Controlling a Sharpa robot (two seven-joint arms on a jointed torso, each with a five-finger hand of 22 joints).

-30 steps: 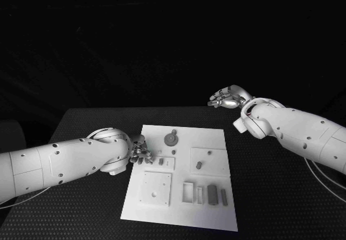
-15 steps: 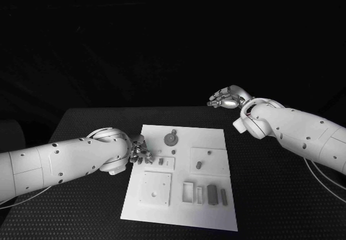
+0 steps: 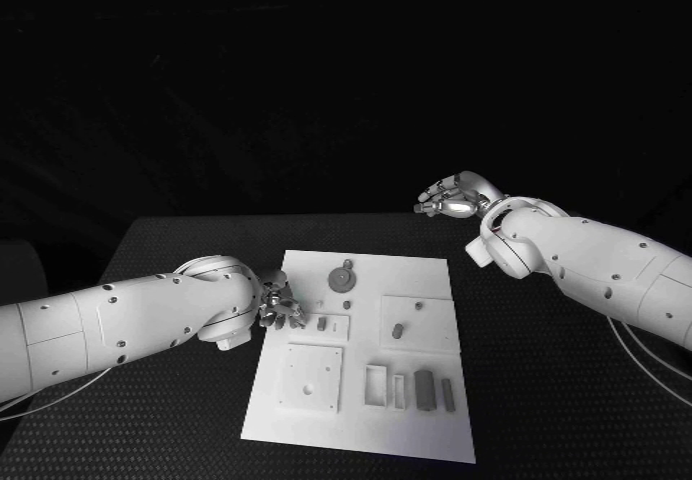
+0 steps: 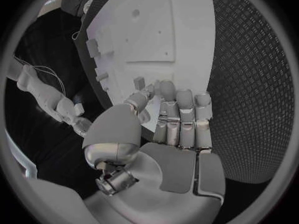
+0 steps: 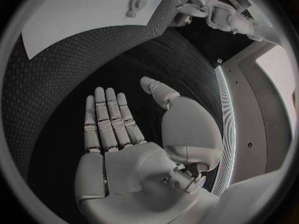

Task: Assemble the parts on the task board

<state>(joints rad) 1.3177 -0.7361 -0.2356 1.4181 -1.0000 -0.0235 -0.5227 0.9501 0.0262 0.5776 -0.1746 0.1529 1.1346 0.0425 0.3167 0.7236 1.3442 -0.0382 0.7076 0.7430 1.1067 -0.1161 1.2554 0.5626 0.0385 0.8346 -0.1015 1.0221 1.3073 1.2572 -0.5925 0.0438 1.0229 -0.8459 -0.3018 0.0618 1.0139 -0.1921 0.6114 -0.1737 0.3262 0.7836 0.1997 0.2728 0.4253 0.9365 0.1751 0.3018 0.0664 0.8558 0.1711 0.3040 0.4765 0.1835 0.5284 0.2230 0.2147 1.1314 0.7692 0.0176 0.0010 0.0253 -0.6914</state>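
- Early in the assembly by the look of it: grey parts (image 3: pixel 424 388) lying loose on the task board (image 3: pixel 364 418) mid-table.
- Left hand (image 3: pixel 278 306) at the board's left edge, fingers together; whether pinching a part, cannot tell.
- Right hand (image 3: pixel 454 196) raised beyond the far edge, spread, holding nothing.
- Next, probably: a sure pinch on one part, then alignment with its slot.
- No legible writing or brand anywhere.

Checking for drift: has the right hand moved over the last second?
No. In the head view the right hand sits at the same spot beyond the far right corner of the task board, raised and holding nothing.
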